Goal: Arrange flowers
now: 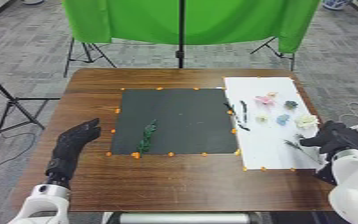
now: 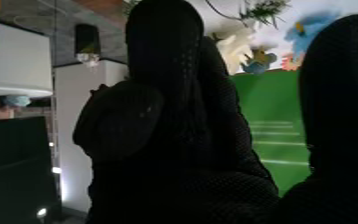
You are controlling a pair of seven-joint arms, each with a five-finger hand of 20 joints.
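Brown wooden bench point(image 1: 158, 185) on a grey carpeted floor point(image 1: 33, 50). Beyond its far edge hangs bright green cloth point(image 1: 140, 22); a black tripod point(image 1: 13, 99) stands left.

Right hand point(image 1: 338, 137), black glove, fingers point(image 2: 165, 45) partly curled; clock centred mid-view, fingertips at 12. At 1 o'clock: 1 green sprig point(image 2: 264, 11), 1 cream flower point(image 2: 235, 49). Between 1 and 2: 1 blue flower point(image 2: 307, 33), 1 grey-blue flower point(image 2: 258, 62). At 2: 1 coral flower point(image 2: 291, 62). At 3: 1 green cloth point(image 2: 271, 112).
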